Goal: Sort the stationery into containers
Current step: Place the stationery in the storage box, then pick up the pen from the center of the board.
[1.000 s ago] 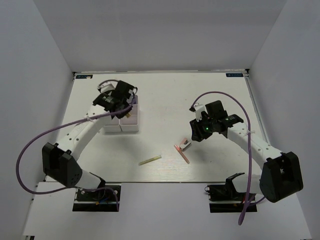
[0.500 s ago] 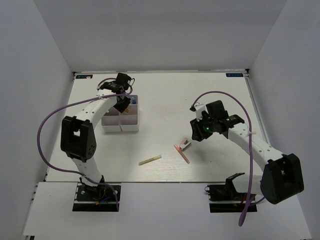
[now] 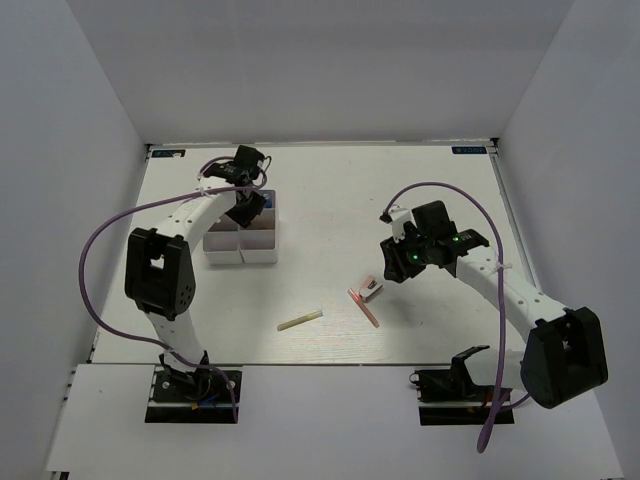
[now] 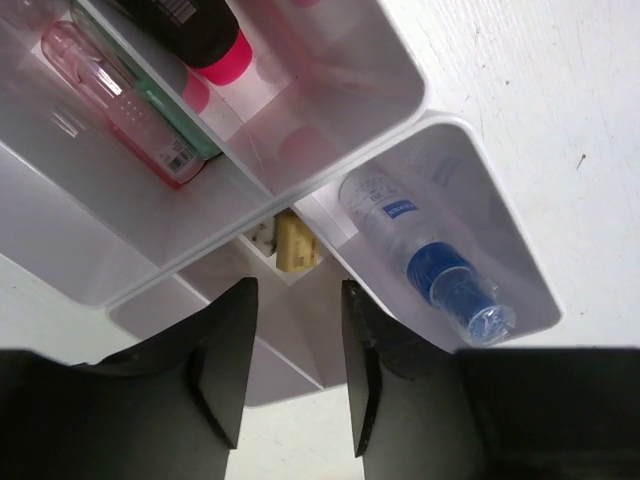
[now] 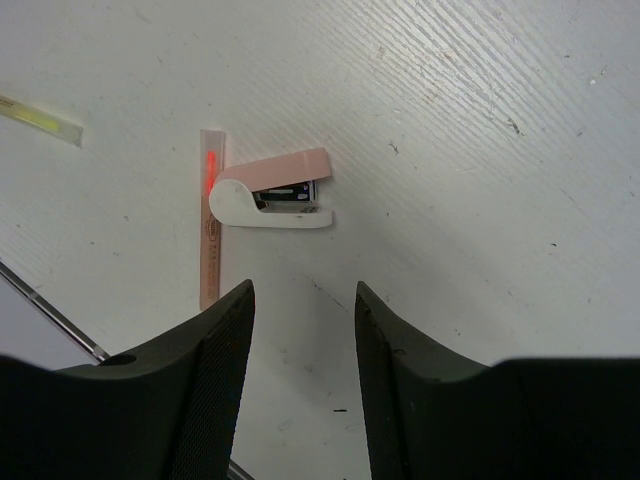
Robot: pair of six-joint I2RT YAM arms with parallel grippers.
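Observation:
The white organizer box [image 3: 258, 252] stands at the left of the table. My left gripper [image 3: 246, 203] is open and empty above its far side. In the left wrist view [image 4: 297, 300] it hangs over a compartment holding a yellowish block [image 4: 295, 241]. Other compartments of the box [image 4: 60, 230] hold a clear blue-capped tube [image 4: 425, 255], a black pink-capped highlighter [image 4: 215, 40], a pink pen [image 4: 115, 100] and a green item [image 4: 175, 125]. My right gripper [image 3: 396, 264] is open and empty, just short of a small pink-and-white stapler [image 5: 272, 195] and a pink stick [image 5: 209, 230].
A yellowish stick [image 3: 301, 319] lies on the table left of the pink stick [image 3: 364, 308] and the stapler [image 3: 372, 289]; its end shows in the right wrist view [image 5: 40, 118]. White walls enclose the table on three sides.
My left arm has swung its elbow up and in, and its gripper has turned and shifted slightly over the far side of the box. The right arm has not moved.

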